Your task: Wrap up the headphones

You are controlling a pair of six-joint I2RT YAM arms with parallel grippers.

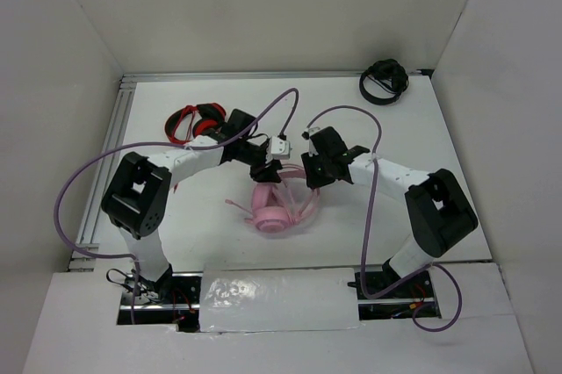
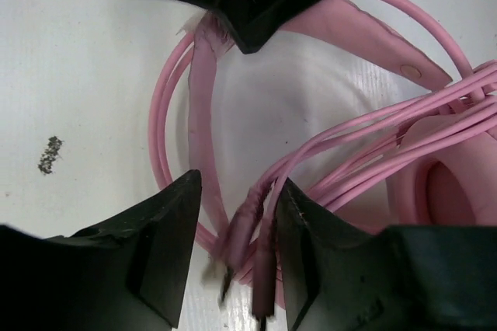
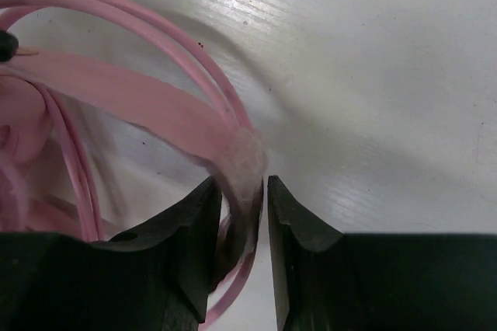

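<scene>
The pale-pink headphones (image 1: 279,205) lie in the middle of the table, with their cable bundled over the cups. My left gripper (image 1: 263,169) hovers at the headband's left side. In the left wrist view it (image 2: 238,183) stands open, and the cable's plug ends (image 2: 247,226) hang loose between its fingers, close to the right one. My right gripper (image 1: 309,172) is at the headband's right side. In the right wrist view its jaws (image 3: 241,185) straddle the flat pink headband (image 3: 140,102), which lies against the left finger with a slit of room on the right.
Red-and-black headphones (image 1: 198,119) lie behind my left arm. Black headphones (image 1: 384,82) sit in the far right corner. White walls enclose the table, and a metal rail (image 1: 105,163) runs along its left edge. Purple robot cables loop above both arms.
</scene>
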